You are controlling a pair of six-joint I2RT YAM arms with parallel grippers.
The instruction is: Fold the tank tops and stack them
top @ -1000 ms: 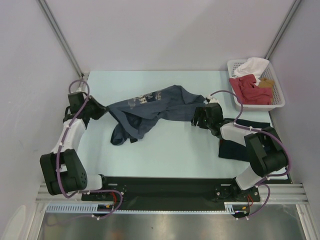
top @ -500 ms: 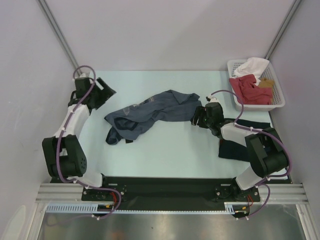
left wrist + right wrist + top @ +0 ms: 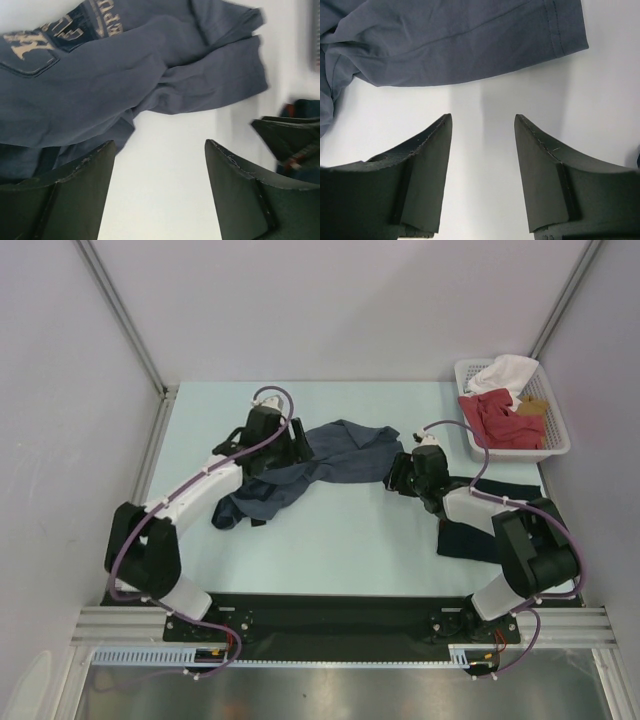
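Near right on the surface: dark navy tank top, flat, partly under the right arm. Further in: right pincer apart, empty, just beside the crumpled slate-blue tank top at the middle. Left pincer apart too, empty, at the edge of this top. Far right: white basket with red garment and white garment.

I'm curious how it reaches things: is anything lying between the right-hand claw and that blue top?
Nothing visible. In the right wrist view the right gripper stands open over bare table. The slate-blue tank top lies just ahead of its fingertips, with no object between them.
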